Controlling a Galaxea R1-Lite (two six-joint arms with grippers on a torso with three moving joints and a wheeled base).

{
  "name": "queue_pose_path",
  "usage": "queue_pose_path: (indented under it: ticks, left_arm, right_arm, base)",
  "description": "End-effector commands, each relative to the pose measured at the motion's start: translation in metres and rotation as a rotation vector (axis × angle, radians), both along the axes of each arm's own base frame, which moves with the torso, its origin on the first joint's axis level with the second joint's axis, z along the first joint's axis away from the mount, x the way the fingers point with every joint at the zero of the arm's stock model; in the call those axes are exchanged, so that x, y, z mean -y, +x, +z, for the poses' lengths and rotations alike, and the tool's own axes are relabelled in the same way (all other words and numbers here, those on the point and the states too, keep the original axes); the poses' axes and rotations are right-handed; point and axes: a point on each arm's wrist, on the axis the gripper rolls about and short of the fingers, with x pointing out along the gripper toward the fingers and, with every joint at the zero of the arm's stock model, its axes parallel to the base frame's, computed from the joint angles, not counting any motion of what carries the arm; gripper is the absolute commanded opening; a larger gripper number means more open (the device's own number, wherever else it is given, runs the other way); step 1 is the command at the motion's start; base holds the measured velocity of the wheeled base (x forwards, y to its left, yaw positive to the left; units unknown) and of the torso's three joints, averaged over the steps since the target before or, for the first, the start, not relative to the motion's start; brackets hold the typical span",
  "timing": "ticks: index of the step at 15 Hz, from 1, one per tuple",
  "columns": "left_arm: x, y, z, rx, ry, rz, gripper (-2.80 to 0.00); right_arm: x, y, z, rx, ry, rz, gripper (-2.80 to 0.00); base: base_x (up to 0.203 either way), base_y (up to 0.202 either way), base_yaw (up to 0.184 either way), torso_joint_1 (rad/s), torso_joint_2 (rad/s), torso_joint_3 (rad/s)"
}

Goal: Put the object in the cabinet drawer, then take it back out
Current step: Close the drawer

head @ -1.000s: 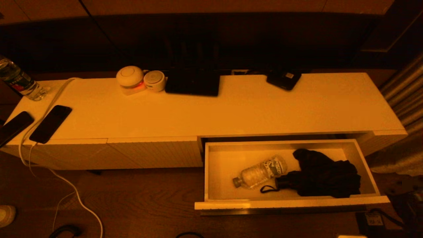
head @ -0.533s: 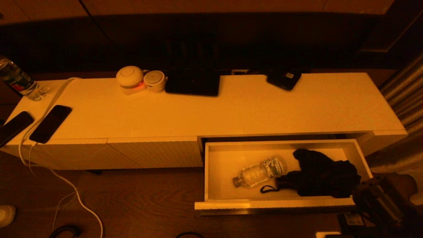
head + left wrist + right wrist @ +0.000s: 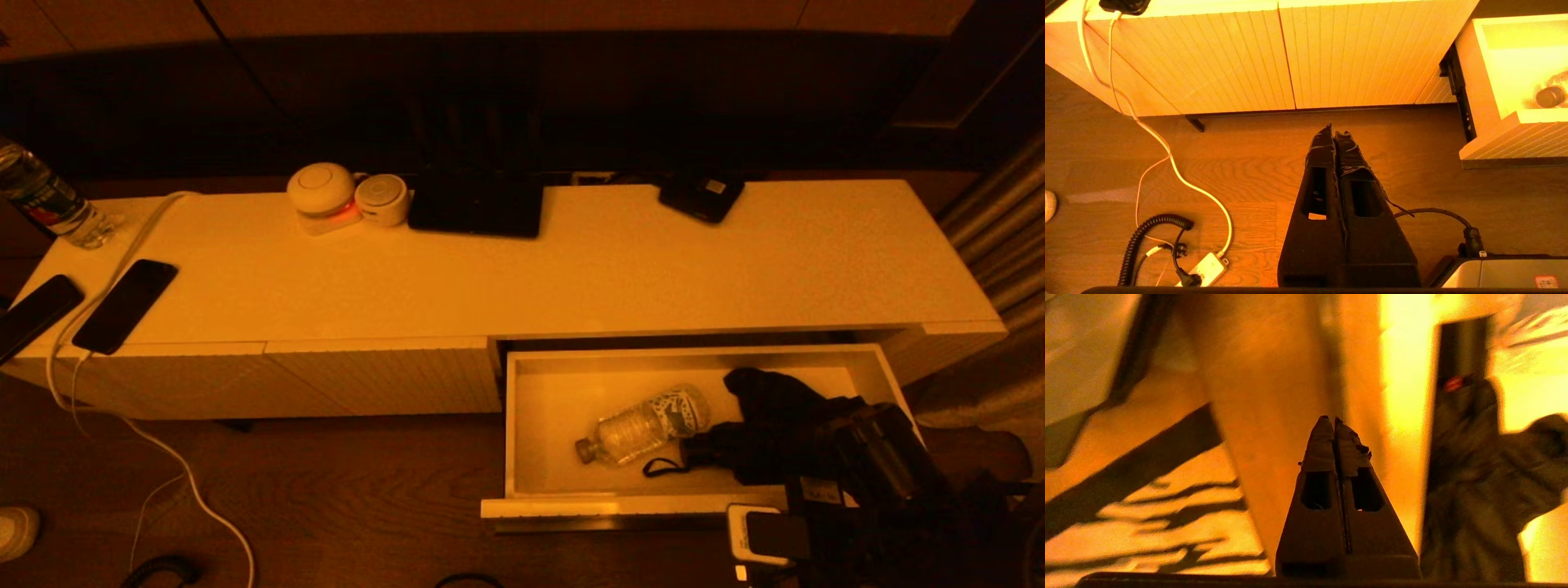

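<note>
The cabinet drawer (image 3: pixel 604 506) is pulled out at the right of the low white cabinet. Inside it lie a clear plastic bottle (image 3: pixel 641 426) on its side and a black folded umbrella (image 3: pixel 775 400) to its right. My right arm (image 3: pixel 886 461) reaches in from the lower right over the drawer's right front corner and covers part of the umbrella. In the right wrist view my right gripper (image 3: pixel 1334 420) is shut and empty, with the dark umbrella (image 3: pixel 1474 477) beside it. My left gripper (image 3: pixel 1334 130) hangs shut and empty over the wooden floor, left of the drawer (image 3: pixel 1515 122).
On the cabinet top (image 3: pixel 571 278) are two phones (image 3: pixel 125 305), an upright bottle (image 3: pixel 45 200), two round devices (image 3: pixel 322 192), a dark tablet (image 3: pixel 476 204) and a black box (image 3: pixel 702 196). A white cable (image 3: pixel 188 482) trails over the floor. A curtain (image 3: pixel 996 237) hangs at the right.
My right arm has come in from the lower right, moving down and left, and now stands over the drawer's right front corner. The bottle and umbrella have not moved.
</note>
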Motion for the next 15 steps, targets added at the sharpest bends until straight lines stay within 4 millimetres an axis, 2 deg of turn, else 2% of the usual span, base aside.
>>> queue_pose_path:
  ticks: [1, 11, 15]
  left_arm:
    - [0.0, 0.0, 0.0, 0.0, 0.0, 0.0, -2.8]
    - [0.0, 0.0, 0.0, 0.0, 0.0, 0.0, -2.8]
    - [0.0, 0.0, 0.0, 0.0, 0.0, 0.0, -2.8]
  right_arm:
    - [-0.003, 0.009, -0.009, 0.002, -0.006, 0.001, -2.8]
    - [-0.008, 0.032, -0.003, 0.134, -0.008, -0.053, -2.8]
    - [-0.013, 0.047, 0.001, 0.198, 0.017, -0.059, -2.8]
  base:
    - [0.0, 0.0, 0.0, 0.0, 0.0, 0.0]
    - [0.0, 0.0, 0.0, 0.0, 0.0, 0.0]
    - [0.0, 0.0, 0.0, 0.0, 0.0, 0.0]
